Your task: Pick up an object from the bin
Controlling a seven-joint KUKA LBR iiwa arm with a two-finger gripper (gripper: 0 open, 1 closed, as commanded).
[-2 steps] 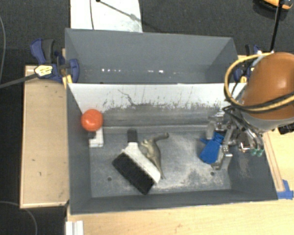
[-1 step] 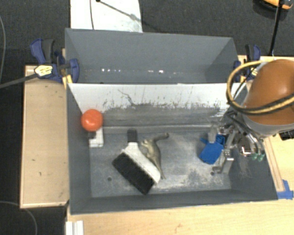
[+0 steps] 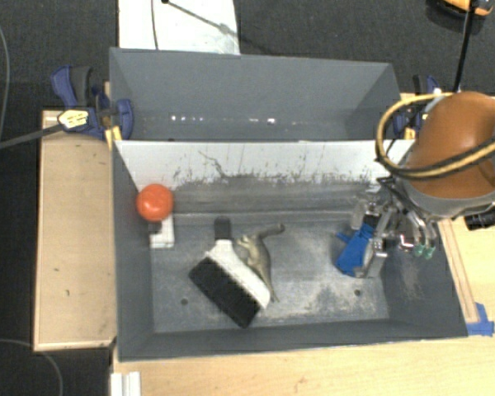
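at the right end of the grey metal bin (image 3: 256,97), the gripper (image 3: 373,236) sits low, touching a small blue plastic piece (image 3: 351,256) on the floor near the right wall. whether it is clenched or released cannot be determined. well apart to the left lie a black-and-white brush and an orange ball (image 3: 155,202).

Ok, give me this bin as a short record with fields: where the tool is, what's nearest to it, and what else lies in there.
container: grey metal bin
tool: low at the bin's right side, on the arm coming in from the right
nearest thing: blue object, close against the tool's left; whether it is gripped cannot be told
centre: black brush with a white band, lying askew; grey animal figure right beside it
left: orange ball, with a small white block just in front of it
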